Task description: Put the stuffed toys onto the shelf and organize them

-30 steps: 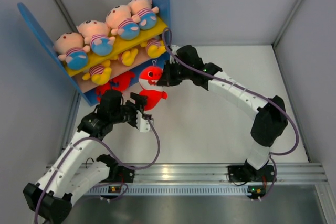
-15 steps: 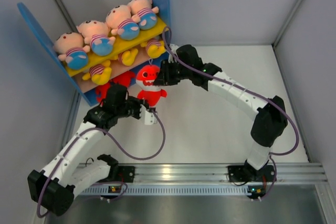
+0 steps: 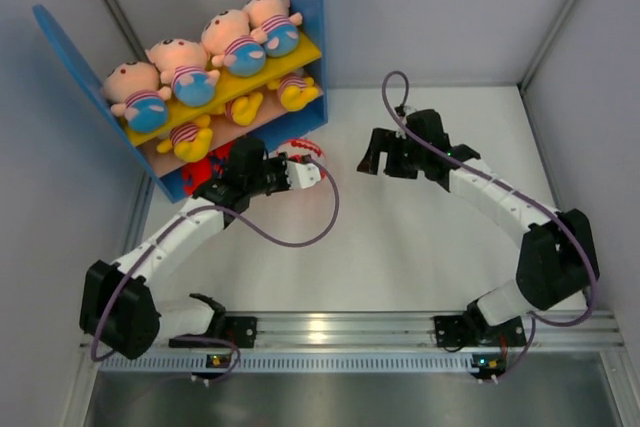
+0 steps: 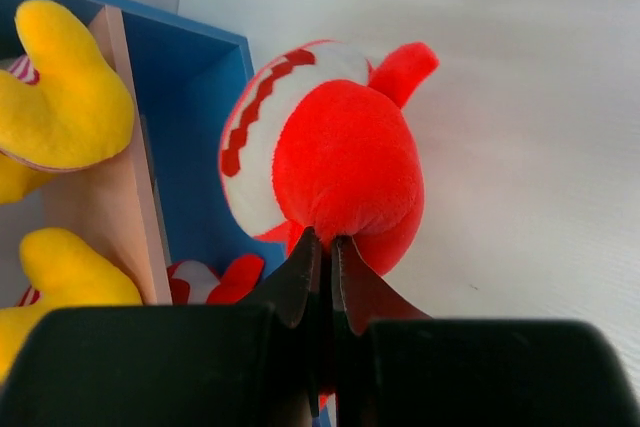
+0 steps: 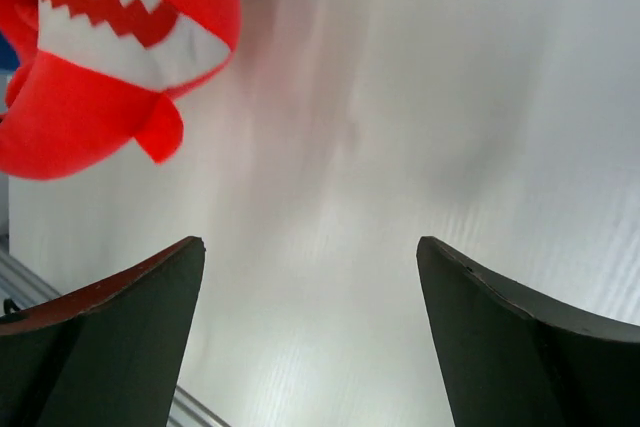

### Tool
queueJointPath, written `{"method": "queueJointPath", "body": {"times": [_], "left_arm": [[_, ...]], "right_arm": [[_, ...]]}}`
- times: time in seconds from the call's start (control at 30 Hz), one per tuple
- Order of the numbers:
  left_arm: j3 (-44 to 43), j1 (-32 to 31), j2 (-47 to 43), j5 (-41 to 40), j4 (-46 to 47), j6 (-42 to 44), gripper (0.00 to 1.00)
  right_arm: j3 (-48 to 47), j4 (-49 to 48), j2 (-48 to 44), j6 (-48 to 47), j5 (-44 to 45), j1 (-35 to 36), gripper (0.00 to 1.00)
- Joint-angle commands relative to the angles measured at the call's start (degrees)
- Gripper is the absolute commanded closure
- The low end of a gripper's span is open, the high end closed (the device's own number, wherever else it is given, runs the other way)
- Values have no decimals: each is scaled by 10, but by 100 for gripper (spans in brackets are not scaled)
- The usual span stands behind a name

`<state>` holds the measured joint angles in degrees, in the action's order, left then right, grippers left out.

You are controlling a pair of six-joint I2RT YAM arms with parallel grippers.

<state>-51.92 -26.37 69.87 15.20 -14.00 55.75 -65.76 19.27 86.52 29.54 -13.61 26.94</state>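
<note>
Left gripper is clamped on the red monster beside the shelf, yellow toys crowding inside. Right gripper hangs apart over the desk

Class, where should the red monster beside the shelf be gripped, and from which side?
Grip the monster by its bulging body, coming from the open table side: the shelf walls off its other flank, and the soft bulge pinches easily.

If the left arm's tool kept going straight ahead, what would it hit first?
The red monster toy: the left tool, shut, seems to be touching it with its tips.
</note>
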Motion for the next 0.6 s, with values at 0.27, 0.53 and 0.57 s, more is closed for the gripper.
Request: {"method": "queueJointPath", "body": {"times": [0.27,0.53,0.57], "left_arm": [[-21,-33,135,-213,335,-80,100],[31,-40,235,-266,550,-30,100],[13,-40,249,-278,550,-38,100]], "right_arm": [[44,7,-109,-61,41,-86,10],[13,32,-108,-95,42,-104,10],[12,33,-109,-97,43,-109,11]]}}
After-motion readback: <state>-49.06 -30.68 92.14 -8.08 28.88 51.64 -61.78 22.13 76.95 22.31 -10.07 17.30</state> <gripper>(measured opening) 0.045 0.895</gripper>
